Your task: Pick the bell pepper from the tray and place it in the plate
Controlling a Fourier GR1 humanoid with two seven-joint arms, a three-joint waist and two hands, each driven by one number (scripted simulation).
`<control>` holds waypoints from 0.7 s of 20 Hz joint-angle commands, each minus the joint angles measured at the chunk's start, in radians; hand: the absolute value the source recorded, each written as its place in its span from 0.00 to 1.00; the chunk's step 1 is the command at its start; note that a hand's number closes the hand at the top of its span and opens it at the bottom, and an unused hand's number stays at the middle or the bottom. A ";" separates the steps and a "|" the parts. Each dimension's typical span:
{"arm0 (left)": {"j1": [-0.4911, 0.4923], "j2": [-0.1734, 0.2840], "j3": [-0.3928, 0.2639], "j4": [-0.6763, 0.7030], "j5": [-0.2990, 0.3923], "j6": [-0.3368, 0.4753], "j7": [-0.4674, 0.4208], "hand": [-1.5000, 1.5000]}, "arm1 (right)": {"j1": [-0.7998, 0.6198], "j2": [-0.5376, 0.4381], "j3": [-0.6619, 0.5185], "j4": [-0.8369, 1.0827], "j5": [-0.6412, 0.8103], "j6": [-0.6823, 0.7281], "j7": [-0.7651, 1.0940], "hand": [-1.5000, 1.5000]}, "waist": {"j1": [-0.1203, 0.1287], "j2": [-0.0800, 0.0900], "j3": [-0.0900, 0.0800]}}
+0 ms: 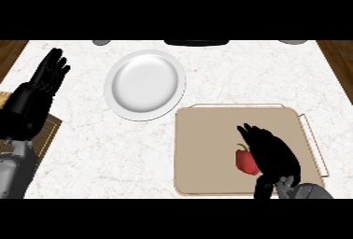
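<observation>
A: What is on the white counter [228,74]?

B: A beige tray [207,149] at the right, and a white plate [144,85] up-left of it, just beside its corner.

A: And the hands?

B: The left hand [50,71] rests at the left edge, fingers straight, pointing up. The right hand [270,151] is over the tray — fingers still open beside the red bell pepper [244,161], which lies on the tray.

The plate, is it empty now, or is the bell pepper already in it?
Empty. The white plate shows only its bare surface; the red bell pepper lies in the tray, partly hidden by the right robot hand.
</observation>
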 commanded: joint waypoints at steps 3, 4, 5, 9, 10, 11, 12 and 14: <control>-0.012 -0.031 0.040 0.071 -0.038 -0.033 -0.075 0.50 | 0.009 0.059 -0.018 0.087 0.079 -0.011 -0.041 0.00 | -0.001 0.000 0.000; -0.028 -0.012 0.031 -0.003 -0.003 -0.042 0.034 0.50 | -0.025 0.071 -0.013 0.205 0.093 -0.045 -0.070 0.00 | 0.004 0.000 0.000; 0.071 -0.071 -0.021 -0.062 -0.061 -0.001 -0.026 0.50 | -0.005 0.026 -0.044 0.168 0.090 -0.041 -0.107 0.00 | 0.004 -0.001 0.000; -0.005 -0.046 0.030 -0.034 -0.053 -0.025 0.044 0.50 | 0.008 0.057 -0.008 0.242 0.186 -0.093 -0.136 0.00 | 0.000 0.000 0.000; 0.016 -0.073 0.019 -0.017 -0.051 -0.019 -0.007 0.50 | -0.037 0.079 -0.061 0.253 0.118 -0.121 -0.206 1.00 | 0.002 0.001 0.000; 0.031 -0.050 0.031 -0.029 -0.046 -0.027 -0.003 0.50 | -0.002 0.049 -0.043 0.207 0.151 -0.213 -0.253 1.00 | 0.001 0.000 0.001; 0.022 -0.030 0.040 -0.036 -0.021 -0.056 0.007 0.50 | -0.017 0.066 -0.007 0.241 0.214 -0.291 -0.264 1.00 | 0.006 0.001 0.001; -0.038 -0.072 0.022 0.044 -0.052 -0.024 -0.004 0.50 | -0.051 0.097 0.013 0.243 0.268 -0.303 -0.226 1.00 | -0.003 0.002 0.000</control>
